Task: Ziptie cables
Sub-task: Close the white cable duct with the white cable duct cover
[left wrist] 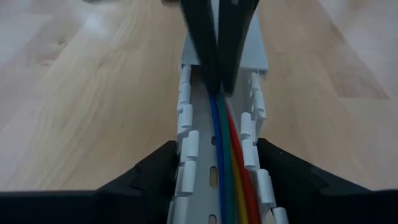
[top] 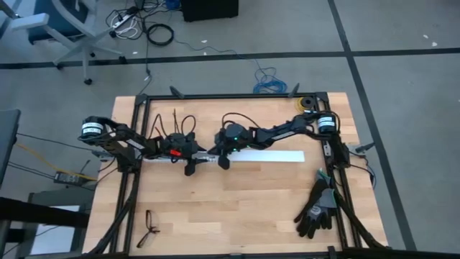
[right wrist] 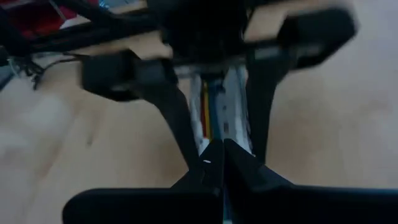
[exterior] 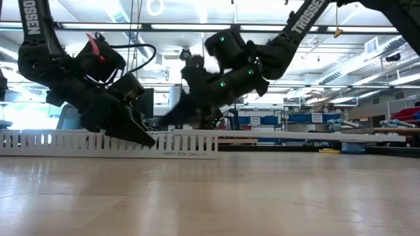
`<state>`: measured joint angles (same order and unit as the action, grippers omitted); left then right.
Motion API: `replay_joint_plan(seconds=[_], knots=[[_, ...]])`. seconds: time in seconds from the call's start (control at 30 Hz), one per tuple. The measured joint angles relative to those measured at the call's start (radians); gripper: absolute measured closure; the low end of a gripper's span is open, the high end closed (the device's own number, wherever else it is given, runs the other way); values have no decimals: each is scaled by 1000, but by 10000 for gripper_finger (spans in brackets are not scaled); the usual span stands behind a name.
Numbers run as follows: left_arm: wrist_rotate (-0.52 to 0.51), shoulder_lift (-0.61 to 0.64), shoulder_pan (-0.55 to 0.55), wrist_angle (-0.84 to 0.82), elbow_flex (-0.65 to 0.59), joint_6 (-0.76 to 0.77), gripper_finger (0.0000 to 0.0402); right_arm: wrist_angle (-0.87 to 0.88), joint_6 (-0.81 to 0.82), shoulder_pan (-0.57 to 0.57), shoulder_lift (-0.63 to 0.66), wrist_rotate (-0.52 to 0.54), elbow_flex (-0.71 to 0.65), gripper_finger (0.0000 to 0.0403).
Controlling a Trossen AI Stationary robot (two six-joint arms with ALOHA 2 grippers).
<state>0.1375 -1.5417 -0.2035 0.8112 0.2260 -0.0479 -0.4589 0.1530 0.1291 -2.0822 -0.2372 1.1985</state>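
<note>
A long white slotted channel (top: pixel 273 156) lies on the wooden table. The cables (left wrist: pixel 227 162), blue, green, yellow and red wires, run side by side along its floor. My left gripper (left wrist: pixel 217 155) comes from the table's left and straddles the channel. My right gripper (left wrist: pixel 217 81) comes from the right, shut, with its tips above the channel, over the cables. In the right wrist view my right gripper (right wrist: pixel 217 158) shows shut, with the left gripper's fingers beyond it on either side of the channel (right wrist: pixel 233 112). In the low view the channel (exterior: pixel 65 143) stands on its flat base. My left gripper straddles the channel's two slotted side walls (left wrist: pixel 186 146), one finger outside each wall, in the channel's left part. The fingers slant down from the table's left and lie along the channel, which rests flat on the table. My right gripper's shut fingertips (left wrist: pixel 211 68) are over the cables (left wrist: pixel 219 99), above the channel's walls. They slant down from the table's right, along the wires. The wires lie flat on the channel floor beneath them.
Black gloves (top: pixel 316 208) lie near the table's right front. A small dark wiry object (top: pixel 149 229) lies at the left front. A roll (top: pixel 307 103) sits at the far right corner. A black frame (top: pixel 237 96) borders the table. Bare wood lies in front of the channel.
</note>
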Motion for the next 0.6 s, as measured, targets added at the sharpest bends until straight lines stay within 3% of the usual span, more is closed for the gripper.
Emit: replay_joint_plan(seconds=[0.17, 0.3, 0.47, 0.53, 0.6], knots=[[-1, -2, 0, 0, -1, 2, 188, 107, -61, 0, 109, 39, 1, 403], [3, -2, 0, -2, 0, 3, 188, 345, -84, 0, 211, 114, -9, 403], [4, -2, 0, 0, 0, 3, 188, 627, -37, 4, 245, 106, -8, 403], [5, -2, 0, 0, 0, 4, 188, 621, -15, 3, 196, 64, -8, 403], [9, -2, 0, 1, 1, 4, 188, 494, 1, 4, 130, 18, -3, 403]])
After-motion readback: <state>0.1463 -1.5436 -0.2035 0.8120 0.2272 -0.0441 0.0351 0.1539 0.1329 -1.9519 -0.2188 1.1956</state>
